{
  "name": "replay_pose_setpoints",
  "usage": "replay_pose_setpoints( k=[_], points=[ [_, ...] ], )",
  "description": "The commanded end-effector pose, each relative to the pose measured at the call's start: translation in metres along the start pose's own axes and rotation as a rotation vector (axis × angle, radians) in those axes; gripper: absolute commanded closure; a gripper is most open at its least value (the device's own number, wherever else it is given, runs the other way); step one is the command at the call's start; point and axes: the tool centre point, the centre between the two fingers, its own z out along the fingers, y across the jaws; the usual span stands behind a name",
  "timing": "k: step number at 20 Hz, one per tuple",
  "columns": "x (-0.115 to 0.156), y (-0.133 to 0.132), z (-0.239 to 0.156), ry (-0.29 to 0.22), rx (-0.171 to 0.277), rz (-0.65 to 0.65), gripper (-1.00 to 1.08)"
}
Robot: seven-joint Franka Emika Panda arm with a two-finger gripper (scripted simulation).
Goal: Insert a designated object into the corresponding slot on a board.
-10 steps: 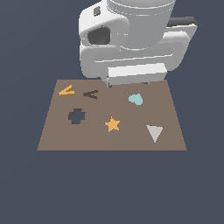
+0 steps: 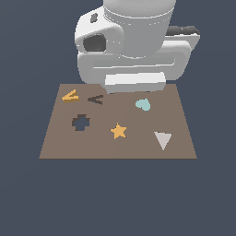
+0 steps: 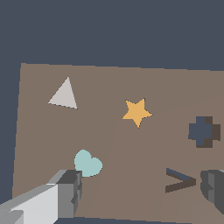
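1. Dark slate-blue emptiness fills the background of the exterior view, with the board (image 2: 118, 122) lying flat across the middle of the frame. The arm's bulky white wrist hangs over the board's far edge in the upper centre and hides the fingers, so this view does not show how the gripper stands.
2. Also in the exterior view, the orange A-shaped piece (image 2: 70, 96) lies flat at the board's upper-left corner, its limbs opening toward the frame's right. The slot (image 2: 96, 99) sits just beside it on the right, apart from it. An orange star (image 2: 119, 131), a teal heart (image 2: 143, 104), a pale triangle (image 2: 162, 139) and a cross-shaped hole (image 2: 81, 122) take up the rest.
3. In the wrist view, the gripper (image 3: 142, 189) is spread wide and holds nothing; one finger shows at lower left, the other at the right edge beside the slot (image 3: 179, 180).
4. The orange piece is out of the wrist frame. Judging from the exterior view, it lies to the frame's left of the wrist, beyond the slot, so the coming move likely calls for travel that way before descending.
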Motion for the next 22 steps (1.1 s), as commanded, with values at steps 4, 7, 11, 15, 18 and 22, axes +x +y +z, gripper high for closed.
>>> replay_pose_setpoints(
  k=[4,7,11,15,18,22],
  points=[
    [0.003,0.025,0.013,-0.002,-0.004,0.120,-0.92],
    [0.003,0.045,0.023,-0.003,-0.007,0.217,-0.92],
    [-0.001,0.080,0.041,-0.005,-0.011,0.382,-0.92],
    [-0.014,0.119,0.061,-0.008,-0.017,0.578,-0.92],
    [-0.028,0.146,0.076,-0.010,-0.020,0.722,-0.92],
    [-0.049,0.173,0.092,-0.012,-0.024,0.884,-0.92]
  ],
)
